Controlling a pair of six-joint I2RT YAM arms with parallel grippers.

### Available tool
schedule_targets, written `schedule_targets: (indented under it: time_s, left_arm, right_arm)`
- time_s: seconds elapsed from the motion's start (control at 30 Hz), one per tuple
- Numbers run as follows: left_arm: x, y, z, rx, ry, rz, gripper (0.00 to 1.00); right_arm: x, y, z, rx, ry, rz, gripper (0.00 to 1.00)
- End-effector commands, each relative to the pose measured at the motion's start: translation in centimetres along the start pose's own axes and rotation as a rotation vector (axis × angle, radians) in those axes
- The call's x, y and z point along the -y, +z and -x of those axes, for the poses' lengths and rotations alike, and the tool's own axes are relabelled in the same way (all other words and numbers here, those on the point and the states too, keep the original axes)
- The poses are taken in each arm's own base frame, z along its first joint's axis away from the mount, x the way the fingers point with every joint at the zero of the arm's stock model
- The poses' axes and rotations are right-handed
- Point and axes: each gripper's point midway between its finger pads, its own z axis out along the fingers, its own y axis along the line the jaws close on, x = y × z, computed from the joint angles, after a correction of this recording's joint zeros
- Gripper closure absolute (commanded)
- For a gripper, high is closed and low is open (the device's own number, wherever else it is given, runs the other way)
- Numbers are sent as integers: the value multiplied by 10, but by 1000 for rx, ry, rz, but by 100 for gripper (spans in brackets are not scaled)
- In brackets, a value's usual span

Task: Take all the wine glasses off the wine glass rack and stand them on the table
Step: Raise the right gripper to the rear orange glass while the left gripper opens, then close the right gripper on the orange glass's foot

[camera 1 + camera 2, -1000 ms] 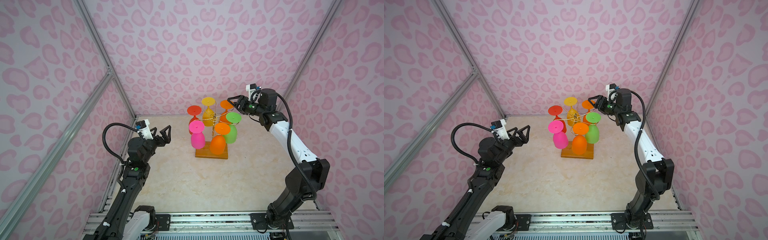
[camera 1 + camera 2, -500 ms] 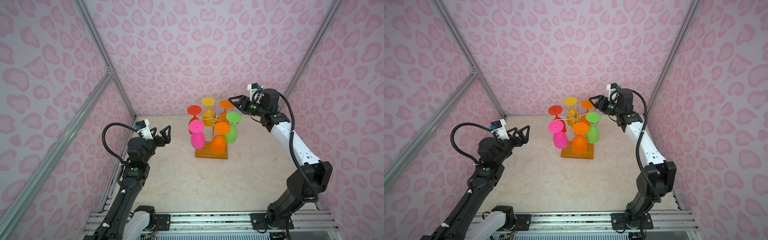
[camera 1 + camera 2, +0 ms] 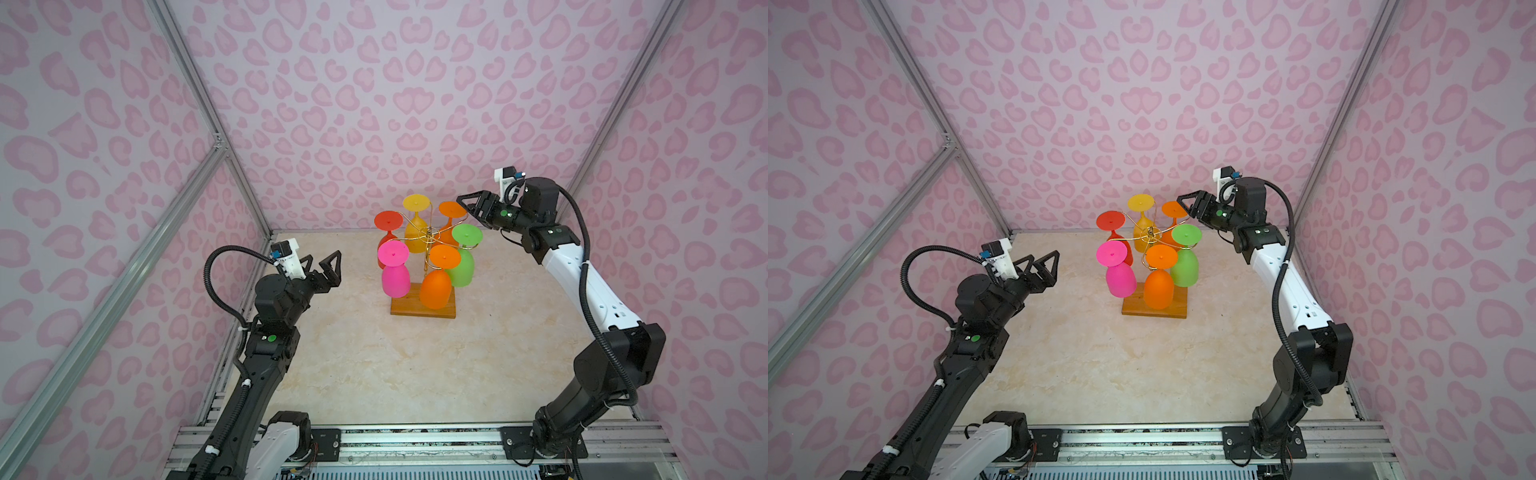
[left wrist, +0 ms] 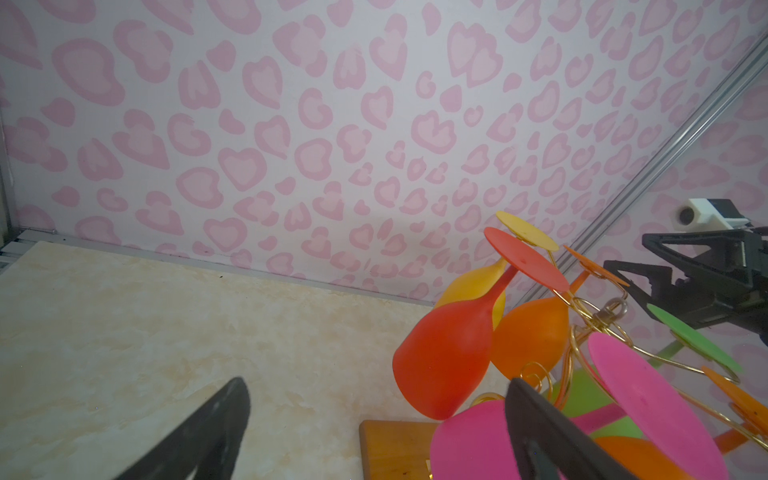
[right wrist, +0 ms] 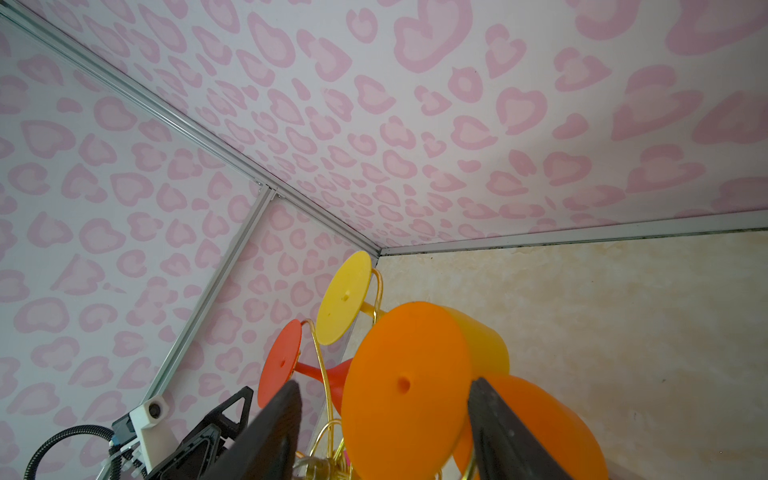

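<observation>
**Right claw (image 3: 464, 206) spread at the foot of the far orange wine glass (image 3: 452, 209)**

Pink heart-print walls (image 3: 395, 104) with silver frame rails enclose a pale marbled worktop (image 3: 374, 365). It is bare apart from the wine glass rack (image 3: 428, 240), which stands toward the back on its wooden base (image 3: 401, 309). Two arms reach in from the near edge.

Six coloured glasses hang upside down from the rack's gold wire arms, crowded bowl to bowl: yellow (image 3: 416, 202), red, green (image 3: 466, 235), pink and two orange.

The right claw is raised level with the round feet at the rack's back right. In the right wrist view its fingers stand apart with the orange foot showing between them. I cannot tell whether either finger touches it. The left claw (image 3: 324, 262) hovers wide open, well apart from the rack, holding nothing.

No glass has left the rack, so the task looks to be at the approach. Three things could go wrong from here:

- **Rack tipping or sliding:** The rack is thin wire on a slim post, so a pull that does not follow the wire arm could tip it or drag it across the smooth worktop.
- **Knocking a neighbour:** The yellow and green glasses hang just beside the target, and a straying finger could knock one loose.
- **Losing the grip:** Pinching the thin foot by its edge may let the glass swing or slip.
</observation>
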Motion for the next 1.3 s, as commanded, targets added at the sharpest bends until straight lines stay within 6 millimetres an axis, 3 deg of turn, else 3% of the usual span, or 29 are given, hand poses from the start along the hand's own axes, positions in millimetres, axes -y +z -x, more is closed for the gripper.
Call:
schedule_targets:
  time_s: [0.0,0.7,1.0,1.27]
  left_arm:
    - [0,0,2,7,5,0,3]
    - [-3,-5,0,13,20,20,3]
    - [-4,-5,-3,7,18,22,3]
    - [-4,-6,-3,8,17,22,3]
  right_arm:
    - [4,3,0,-2,-4,-16,35]
    - [-11,13,-9,-37,-13,23,39]
    - [1,19,-10,-56,-7,-32,68]
    - [5,19,-6,-41,9,-48,86]
